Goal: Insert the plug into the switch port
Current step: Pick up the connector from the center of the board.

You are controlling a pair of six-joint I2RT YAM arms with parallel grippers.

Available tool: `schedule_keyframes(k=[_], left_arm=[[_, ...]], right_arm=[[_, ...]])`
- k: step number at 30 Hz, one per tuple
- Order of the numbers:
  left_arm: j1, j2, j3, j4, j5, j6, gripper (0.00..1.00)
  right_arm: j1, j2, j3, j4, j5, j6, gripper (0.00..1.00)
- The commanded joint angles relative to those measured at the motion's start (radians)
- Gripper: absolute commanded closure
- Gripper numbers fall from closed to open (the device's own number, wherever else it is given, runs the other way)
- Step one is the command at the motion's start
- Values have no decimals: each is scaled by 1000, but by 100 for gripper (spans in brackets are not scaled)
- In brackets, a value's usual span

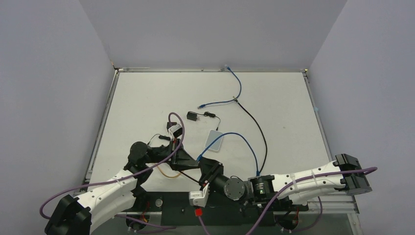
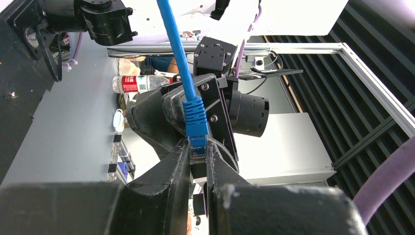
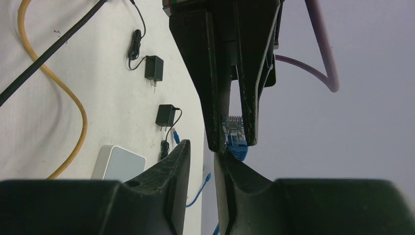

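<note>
The plug is a clear connector with a blue boot on a blue cable. My left gripper is shut on its clear tip and holds it above the table. In the top view the left gripper and right gripper meet tip to tip near the front of the table. My right gripper stands open by a narrow gap with nothing in it. The plug sits just past its right finger. The white switch box lies flat behind them. I cannot make out its port.
Two black power adapters lie beyond the box. A yellow cable and a black cable cross the table. Another blue cable lies at the back. Grey walls enclose the table on three sides.
</note>
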State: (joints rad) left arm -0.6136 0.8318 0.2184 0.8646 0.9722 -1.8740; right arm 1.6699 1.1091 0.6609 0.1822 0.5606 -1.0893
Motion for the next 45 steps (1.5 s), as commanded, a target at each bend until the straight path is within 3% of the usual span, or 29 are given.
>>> schedule_keyframes(k=[1,5,9,18,31,33,36,38,45], left_arm=[[-1,-23,-7,71,10,-10,100],[-1,-31,-11,71,11,-14,100],[-1,-29,-11,79,13,-17,100],[-2,-32,-12,89,17,-14,100],[0,-9,3,109,31,2,100],[0,-1,7,114,31,3,100],[0,6,12,117,32,4,100],[0,9,17,117,32,4,100],[0,5,17,110,28,5,100]], right_arm=[[-4,8,41,100,3,-35,79],[-11,16,44,110,-2,-43,83],[-27,28,47,123,-20,-39,100],[-38,-17,35,80,-69,24,100],[-37,-330,-34,-136,-132,284,100],[-36,-346,-36,-162,-128,295,95],[-35,-345,-39,-174,-122,295,70],[-34,-328,-49,-152,-110,278,62],[-34,-229,-43,-45,-78,175,59]])
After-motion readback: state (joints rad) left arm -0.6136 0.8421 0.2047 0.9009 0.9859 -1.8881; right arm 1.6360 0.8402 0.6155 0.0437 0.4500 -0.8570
